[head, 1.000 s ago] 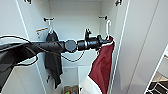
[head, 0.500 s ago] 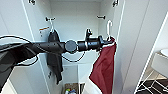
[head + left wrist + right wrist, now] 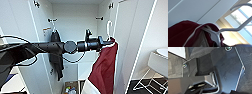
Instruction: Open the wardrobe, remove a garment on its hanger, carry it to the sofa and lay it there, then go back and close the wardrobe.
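The left arm holds the red jacket up by its hanger in front of the open wardrobe.

On the left, a dark grey garment (image 3: 56, 53) hangs from a hook on the wardrobe (image 3: 75, 22) wall. The left gripper (image 3: 108, 43) reaches across from the left and looks clamped on the neck of the white hanger (image 3: 109, 27), probably so the maroon jacket (image 3: 105, 68) can hang free below it and be carried. The hook top stands clear, not on the wall hook (image 3: 99, 18) near it. On the right stands a white chair (image 3: 157, 62). A second ago the jacket hung a bit more to the left; now it is nearer the right door. I cannot tell if the right gripper is open or shut.
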`<state>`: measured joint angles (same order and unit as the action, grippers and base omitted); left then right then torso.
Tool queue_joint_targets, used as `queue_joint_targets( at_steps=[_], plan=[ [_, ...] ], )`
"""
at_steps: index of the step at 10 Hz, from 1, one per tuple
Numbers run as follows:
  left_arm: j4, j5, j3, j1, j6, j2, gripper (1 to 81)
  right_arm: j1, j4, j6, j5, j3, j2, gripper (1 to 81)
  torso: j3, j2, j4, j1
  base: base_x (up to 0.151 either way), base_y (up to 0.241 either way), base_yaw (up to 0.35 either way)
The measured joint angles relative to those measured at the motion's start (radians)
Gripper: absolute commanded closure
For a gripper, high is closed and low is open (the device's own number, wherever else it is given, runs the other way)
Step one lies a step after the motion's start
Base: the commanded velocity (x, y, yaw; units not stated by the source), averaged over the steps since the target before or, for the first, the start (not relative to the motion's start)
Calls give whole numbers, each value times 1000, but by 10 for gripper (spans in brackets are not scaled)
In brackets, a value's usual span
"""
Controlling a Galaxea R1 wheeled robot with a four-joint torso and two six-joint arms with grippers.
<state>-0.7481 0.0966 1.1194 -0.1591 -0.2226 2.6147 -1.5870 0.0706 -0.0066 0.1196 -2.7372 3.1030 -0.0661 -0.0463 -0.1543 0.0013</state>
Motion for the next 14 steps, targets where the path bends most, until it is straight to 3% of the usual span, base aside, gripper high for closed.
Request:
queue_joint_targets(
  at_steps=[6, 14],
  plan=[
    [0, 2, -13, 11, 1, -8, 811, -1, 0, 0, 1, 0, 0, 10, 0, 0, 0, -1, -117, 0, 0],
    [3, 9, -30, 64, 11, -25, 811, 0, 0, 0, 0, 0, 0, 10, 0, 0, 0, -1, 0, 0, 0]
  ],
)
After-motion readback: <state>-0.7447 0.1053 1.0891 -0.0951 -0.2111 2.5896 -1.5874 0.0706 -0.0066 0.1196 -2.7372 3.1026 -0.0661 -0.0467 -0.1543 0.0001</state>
